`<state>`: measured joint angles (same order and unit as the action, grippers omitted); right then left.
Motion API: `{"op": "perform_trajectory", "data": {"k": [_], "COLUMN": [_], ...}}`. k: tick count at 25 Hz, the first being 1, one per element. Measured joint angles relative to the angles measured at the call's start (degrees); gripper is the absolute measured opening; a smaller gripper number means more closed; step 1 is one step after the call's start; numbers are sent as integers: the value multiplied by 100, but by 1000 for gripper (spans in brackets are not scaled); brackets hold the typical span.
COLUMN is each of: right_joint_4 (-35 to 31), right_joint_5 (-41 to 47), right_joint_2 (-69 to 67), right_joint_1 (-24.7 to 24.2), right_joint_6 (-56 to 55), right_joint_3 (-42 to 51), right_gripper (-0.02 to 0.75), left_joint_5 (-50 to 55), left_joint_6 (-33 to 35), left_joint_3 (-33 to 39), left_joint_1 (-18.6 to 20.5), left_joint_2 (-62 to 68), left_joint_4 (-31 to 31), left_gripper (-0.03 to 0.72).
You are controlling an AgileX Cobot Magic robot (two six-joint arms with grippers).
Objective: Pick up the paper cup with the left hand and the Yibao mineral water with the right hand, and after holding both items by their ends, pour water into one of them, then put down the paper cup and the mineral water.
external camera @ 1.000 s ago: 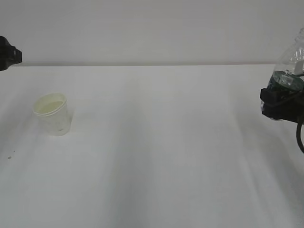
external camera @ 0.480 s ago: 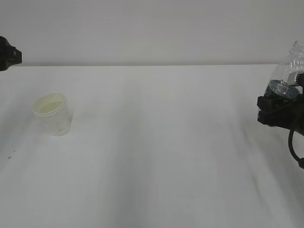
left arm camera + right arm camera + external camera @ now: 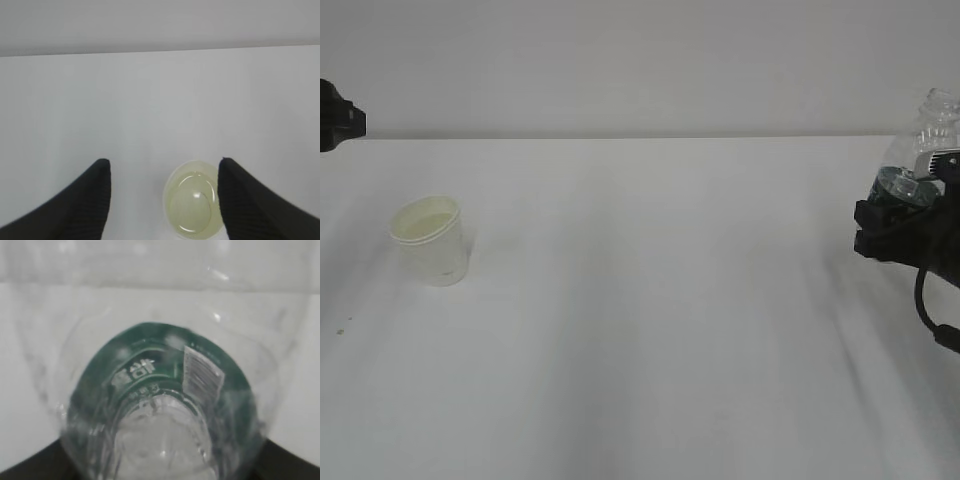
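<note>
The paper cup (image 3: pixel 431 240) stands upright on the white table (image 3: pixel 650 300) at the left; its cream inside looks glossy. In the left wrist view the cup (image 3: pixel 193 202) lies below and between the fingers, close to the right finger (image 3: pixel 245 200). My left gripper (image 3: pixel 162 200) is open and empty; only its tip (image 3: pixel 335 115) shows at the left edge, above and left of the cup. My right gripper (image 3: pixel 905 235) at the right edge is shut on the Yibao mineral water (image 3: pixel 918 150), held near upright, mouth up. Its green label (image 3: pixel 150 375) shows in the lower middle of the right wrist view.
A pale wall (image 3: pixel 640 60) stands behind the table's far edge. A black cable (image 3: pixel 932 310) hangs below the right gripper. A few small dark specks (image 3: pixel 342 325) lie on the table near the left front.
My right gripper has moved a little left and down with the bottle, which now stands more upright with its mouth in view. The cup and the left gripper have not moved.
</note>
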<state>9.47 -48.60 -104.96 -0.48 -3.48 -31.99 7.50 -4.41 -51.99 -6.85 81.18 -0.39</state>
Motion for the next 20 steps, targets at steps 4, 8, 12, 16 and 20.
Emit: {"op": "perform_trajectory", "data": {"k": [4, 8, 12, 16, 20], "right_joint_4": [0, 0, 0, 0, 0], "right_joint_5": [0, 0, 0, 0, -3], "right_joint_2": [-24, -35, -102, -279, -454], "right_joint_1": [0, 0, 0, 0, 0], "right_joint_6": [37, 111, 124, 124, 124], "right_joint_3": [-76, -147, -240, -332, -416], "right_gripper": [400, 400, 400, 400, 400], "left_joint_5": [44, 44, 44, 57, 57], "left_joint_6": [0, 0, 0, 0, 0], "left_joint_3": [0, 0, 0, 0, 0], "left_joint_1": [0, 0, 0, 0, 0], "left_joint_2": [0, 0, 0, 0, 0], "left_joint_4": [0, 0, 0, 0, 0], "left_gripper": [475, 475, 475, 475, 475]}}
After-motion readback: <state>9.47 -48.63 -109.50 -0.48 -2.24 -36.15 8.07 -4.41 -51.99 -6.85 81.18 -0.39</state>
